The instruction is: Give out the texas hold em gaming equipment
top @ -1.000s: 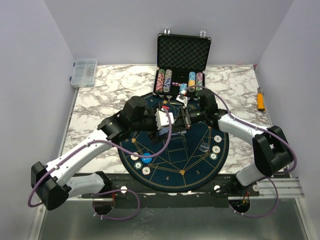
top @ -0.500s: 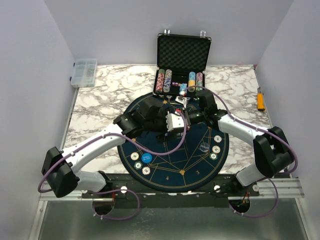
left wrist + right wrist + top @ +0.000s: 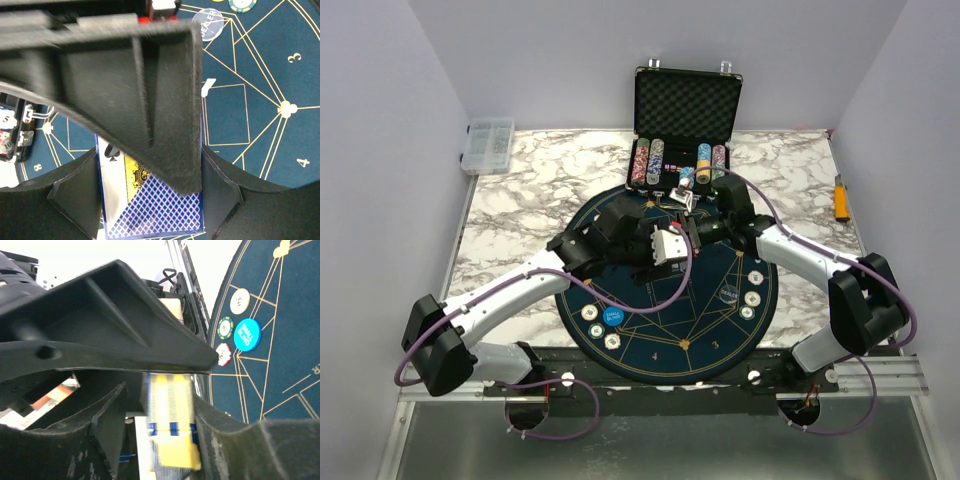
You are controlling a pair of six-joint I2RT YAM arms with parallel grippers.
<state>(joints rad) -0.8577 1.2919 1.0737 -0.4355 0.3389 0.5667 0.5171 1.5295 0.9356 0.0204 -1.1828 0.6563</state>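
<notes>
the two arms meet over the far middle of the mat (image 3: 660, 345), just in front of the open case (image 3: 686, 100). both grippers surround the same small stack of cards (image 3: 150, 210), which looks like a pass from one arm to the other above the felt.

in the left wrist view, the left gripper (image 3: 149, 152) has the cards spanning the whole gap between its two fingers, so it appears to be clenched on them. a blue-patterned back and part of a face card show. the right gripper (image 3: 160, 396) also has the stack between its fingers, seen edge-on. a thin gap shows on one side, and whether it is gripping or letting go cannot be told.

the cards are held in the air, probably so that one arm can take a cleaner grip for dealing. the discs lie flat on the mat: the blue small blind (image 3: 247, 334) beside three chips near one edge, the clear dealer disc (image 3: 212, 22) near the other.

the likely risk is cards fanning or slipping if both grips loosen together.
</notes>
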